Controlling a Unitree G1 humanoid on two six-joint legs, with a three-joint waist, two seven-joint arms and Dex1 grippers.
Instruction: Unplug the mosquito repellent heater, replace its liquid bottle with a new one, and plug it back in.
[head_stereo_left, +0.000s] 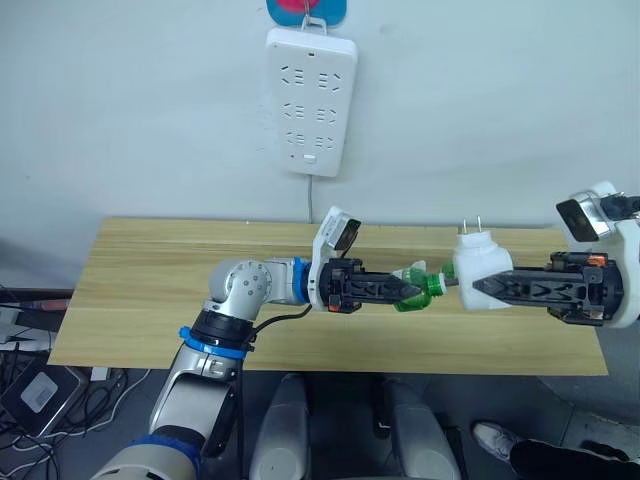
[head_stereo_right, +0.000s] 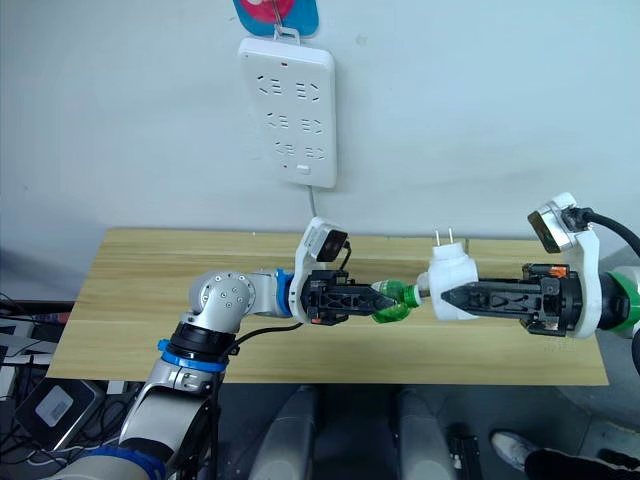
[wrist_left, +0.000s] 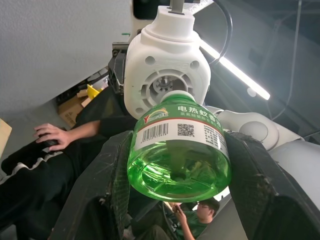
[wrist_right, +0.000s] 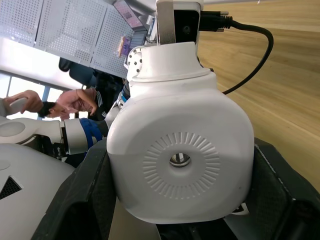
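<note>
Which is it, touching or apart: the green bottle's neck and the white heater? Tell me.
Apart. The right eye view shows the green bottle with its neck just short of the heater socket, a small gap left.

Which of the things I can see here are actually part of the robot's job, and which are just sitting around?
Part of the job:
- mosquito repellent heater, held in the right gripper
- green liquid bottle, held in the left gripper, its neck at the heater's socket
- white power strip on the wall

Just around:
- wooden table
- cables on the floor

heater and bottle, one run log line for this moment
heater: unplugged, held by right gripper | green bottle: held by left gripper, neck at heater socket | power strip: on wall
</note>
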